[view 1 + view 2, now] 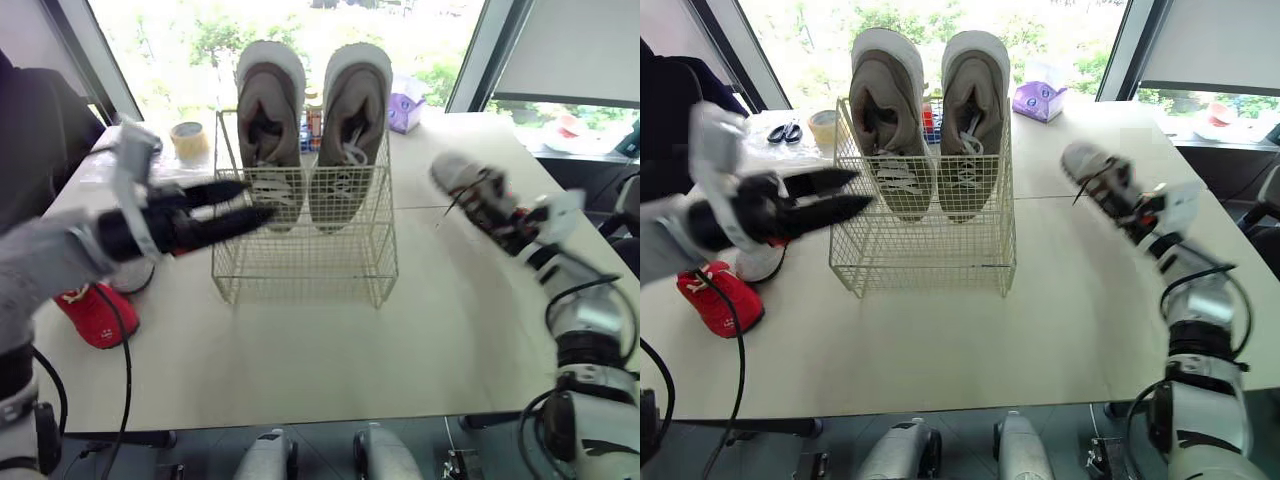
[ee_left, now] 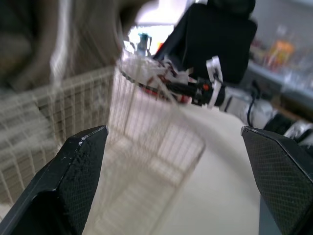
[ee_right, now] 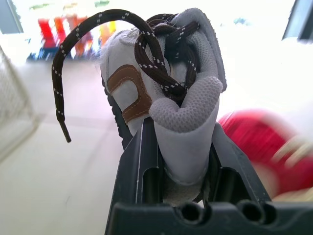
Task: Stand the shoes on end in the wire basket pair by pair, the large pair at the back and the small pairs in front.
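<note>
A white wire basket (image 1: pixel 300 265) stands mid-table. Two large grey-brown shoes (image 1: pixel 270 120) (image 1: pixel 350 120) stand on end side by side against its back wall; its front half is empty. My left gripper (image 1: pixel 258 200) is open and holds nothing, its fingertips at the basket's left front corner. In the left wrist view its fingers (image 2: pixel 73 166) are spread wide, with the basket (image 2: pixel 146 142) between them. My right gripper (image 1: pixel 515 225) is shut on a small grey shoe (image 1: pixel 470 185) with dark brown laces (image 3: pixel 161 73), held tilted above the table to the right of the basket.
A small red shoe (image 1: pixel 95 310) and a white shoe (image 1: pixel 135 275) lie at the table's left edge under my left arm. A tape roll (image 1: pixel 188 140), scissors (image 1: pixel 788 131) and a purple tissue box (image 1: pixel 405 110) sit along the back.
</note>
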You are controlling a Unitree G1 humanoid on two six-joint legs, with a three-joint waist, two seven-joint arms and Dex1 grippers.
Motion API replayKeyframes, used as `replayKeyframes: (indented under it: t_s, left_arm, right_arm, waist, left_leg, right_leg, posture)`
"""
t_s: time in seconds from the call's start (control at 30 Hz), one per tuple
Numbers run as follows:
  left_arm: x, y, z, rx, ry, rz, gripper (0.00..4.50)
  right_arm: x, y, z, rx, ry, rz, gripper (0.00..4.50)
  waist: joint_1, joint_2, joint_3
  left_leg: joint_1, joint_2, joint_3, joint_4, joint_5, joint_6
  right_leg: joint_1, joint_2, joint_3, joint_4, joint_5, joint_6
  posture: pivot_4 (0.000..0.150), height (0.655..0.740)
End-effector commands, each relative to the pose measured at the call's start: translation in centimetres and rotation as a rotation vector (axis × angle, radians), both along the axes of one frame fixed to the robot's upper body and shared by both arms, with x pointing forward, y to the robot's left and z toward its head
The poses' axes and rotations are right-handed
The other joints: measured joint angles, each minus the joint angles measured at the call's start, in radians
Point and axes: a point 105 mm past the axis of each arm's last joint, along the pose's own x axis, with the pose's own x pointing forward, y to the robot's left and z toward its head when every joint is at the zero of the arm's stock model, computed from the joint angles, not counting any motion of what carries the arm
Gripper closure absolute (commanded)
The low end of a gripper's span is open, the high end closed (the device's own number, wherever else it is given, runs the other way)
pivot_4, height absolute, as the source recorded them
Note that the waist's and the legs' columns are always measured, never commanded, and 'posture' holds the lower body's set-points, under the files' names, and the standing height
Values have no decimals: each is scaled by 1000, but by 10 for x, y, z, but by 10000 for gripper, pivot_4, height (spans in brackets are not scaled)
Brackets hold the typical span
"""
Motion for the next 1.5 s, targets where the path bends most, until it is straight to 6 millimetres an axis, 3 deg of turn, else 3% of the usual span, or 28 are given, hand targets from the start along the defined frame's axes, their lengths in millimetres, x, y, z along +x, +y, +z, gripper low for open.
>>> replayKeyframes:
  t_s: [0.03,0.17,0.23,0.33,0.47,0.63,0.97,1.2,1.3,1.5]
  left_arm:
    - [-7,15,33,-140,-31,-57,0]
    - [14,36,66,-255,-27,-8,0]
    - [17,39,74,-273,-4,-36,0]
    - [22,41,84,-291,19,-69,0]
    - [23,34,91,-289,43,-140,0]
    - [19,21,92,-252,61,-215,0]
    - [20,7,85,-208,113,-272,0]
    - [19,-7,77,-154,147,-335,0]
    - [16,-8,68,-120,166,-347,8314]
    - [20,-3,68,-129,178,-331,38411]
  right_arm:
    - [-26,0,104,-107,-289,-25,37893]
    - [-59,21,201,-216,-554,11,37893]
    - [-71,48,228,-250,-633,113,37893]
    - [-83,100,246,-295,-687,317,37893]
    - [-92,168,234,-437,-674,581,37893]
    - [-100,205,213,-544,-645,745,37893]
    - [-111,233,184,-689,-638,866,37893]
    - [-107,239,169,-794,-640,863,37893]
    - [-108,240,170,-789,-646,863,38218]
    - [-108,240,170,-798,-648,854,38218]
  waist:
    - [-2,1,0]
    - [-9,1,1]
    - [-11,1,1]
    - [-14,1,1]
    - [-13,0,1]
    - [2,0,1]
    - [-6,0,2]
    - [-6,0,2]
    - [-8,0,2]
    - [-7,-1,2]
  left_leg:
    - [-1,0,0,0,0,0]
    - [-1,1,0,-1,0,0]
    - [-1,1,0,-1,0,0]
    - [-1,2,0,-2,0,0]
    - [-1,2,-1,-1,1,-1]
    - [-6,0,-3,0,3,-6]
    - [-6,0,-3,0,4,-6]
    - [-6,0,-2,0,4,-7]
    - [-6,0,-2,0,4,-7]
    - [-6,0,-2,0,4,-8]
  right_leg:
    - [-1,0,0,0,0,0]
    - [-2,2,0,1,0,0]
    - [-2,4,0,1,0,0]
    - [-2,5,0,1,0,0]
    - [-2,4,0,1,0,0]
    - [-5,1,-2,1,0,0]
    - [-7,0,-2,2,0,0]
    - [-8,0,-2,2,0,0]
    - [-8,0,-2,2,0,0]
    - [-9,0,-2,3,0,0]
  posture:
    - [1500,7400]
    - [1500,7400]
    - [1500,7400]
    - [1500,7400]
    - [1500,7400]
    - [1500,7400]
    - [1500,7400]
    - [1500,7400]
    - [1500,7400]
    - [1500,7400]
